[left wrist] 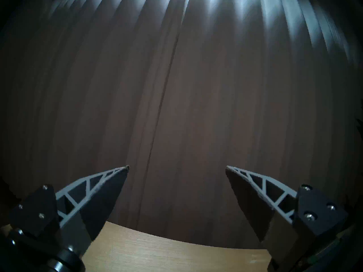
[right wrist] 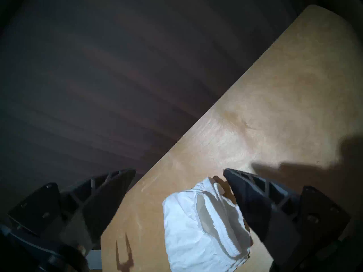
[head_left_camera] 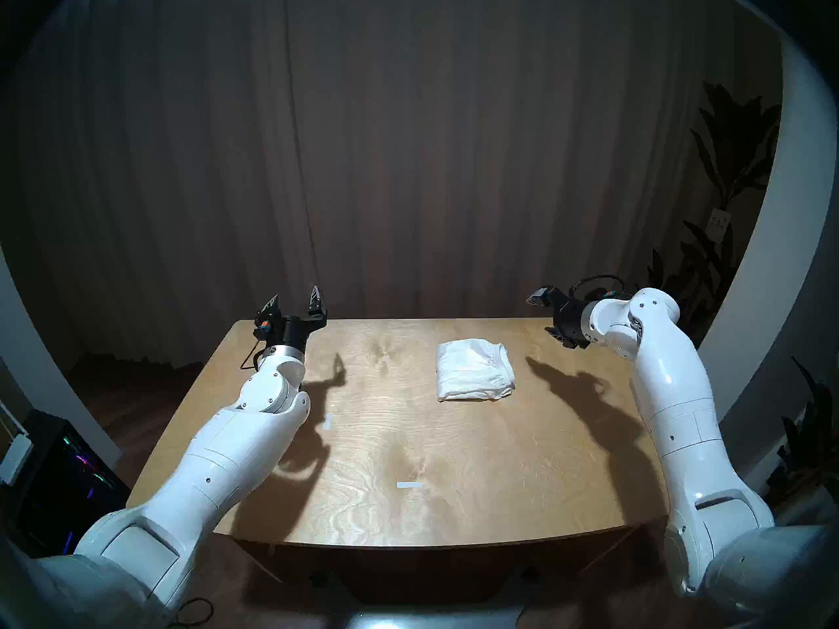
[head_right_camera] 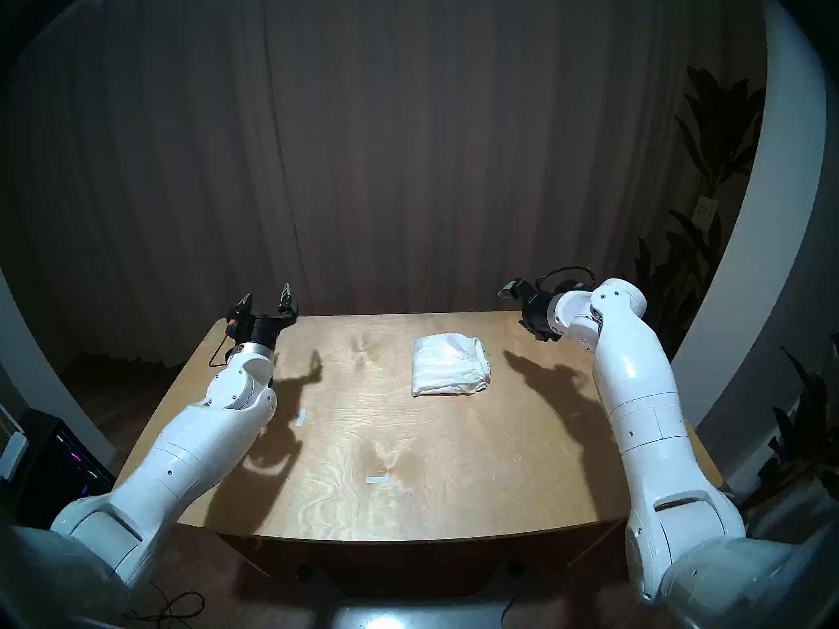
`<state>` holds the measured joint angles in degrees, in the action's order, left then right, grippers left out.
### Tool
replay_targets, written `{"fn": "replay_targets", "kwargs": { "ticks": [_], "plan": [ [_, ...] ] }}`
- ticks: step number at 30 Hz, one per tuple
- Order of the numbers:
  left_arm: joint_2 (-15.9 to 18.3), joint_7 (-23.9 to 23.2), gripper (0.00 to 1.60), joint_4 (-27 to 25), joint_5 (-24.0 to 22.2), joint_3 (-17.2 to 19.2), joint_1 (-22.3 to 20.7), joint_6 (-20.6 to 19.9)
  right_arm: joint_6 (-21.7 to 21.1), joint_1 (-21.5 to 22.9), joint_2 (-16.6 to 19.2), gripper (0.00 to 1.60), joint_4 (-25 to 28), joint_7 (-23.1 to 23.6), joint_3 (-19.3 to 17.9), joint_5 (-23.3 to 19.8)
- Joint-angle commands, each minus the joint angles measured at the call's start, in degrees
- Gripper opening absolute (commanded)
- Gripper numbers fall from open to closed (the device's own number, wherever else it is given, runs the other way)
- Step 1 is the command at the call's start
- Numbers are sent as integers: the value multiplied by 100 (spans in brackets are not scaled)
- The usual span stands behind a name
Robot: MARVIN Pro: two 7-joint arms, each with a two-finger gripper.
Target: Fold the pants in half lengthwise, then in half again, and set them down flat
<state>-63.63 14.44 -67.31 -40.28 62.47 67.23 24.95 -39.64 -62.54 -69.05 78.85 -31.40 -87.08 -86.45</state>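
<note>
The left gripper (head_left_camera: 295,302) hangs above the far left corner of the wooden surface (head_left_camera: 454,455), jaws spread wide and empty, tips raised toward the curtain (head_left_camera: 408,160). Two small white tape strips (head_left_camera: 409,484) lie on the bare near-middle of the surface, with open room around them. The pants (head_left_camera: 474,369) lie folded into a flat white packet right of centre, clear of every edge. The right gripper (right wrist: 179,172) hovers over the far right edge, jaws wide, holding nothing, apart from the pants.

Glossy white arm shells (head_left_camera: 218,460) with small dark screws; black grippers (left wrist: 176,167) carry grey trussed fingers (left wrist: 94,189) (orange connectors, looped black cables).
</note>
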Motion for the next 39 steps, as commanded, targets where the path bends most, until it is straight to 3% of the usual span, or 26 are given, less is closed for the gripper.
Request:
{"fn": "replay_targets", "kwargs": {
  "ticks": [1,25,39],
  "plan": [
    [174,-123,160,-210,38,-27,-33,-146,223,332,54,160,-17,366,185,372],
    [536,-478,160,-637,-25,-98,42,-1050,1041,640,278,160,-384,1765,1113,1775],
    [812,-690,160,-1122,-344,-32,209,-1872,2138,616,500,160,-490,2995,1457,2613]
  ]
}}
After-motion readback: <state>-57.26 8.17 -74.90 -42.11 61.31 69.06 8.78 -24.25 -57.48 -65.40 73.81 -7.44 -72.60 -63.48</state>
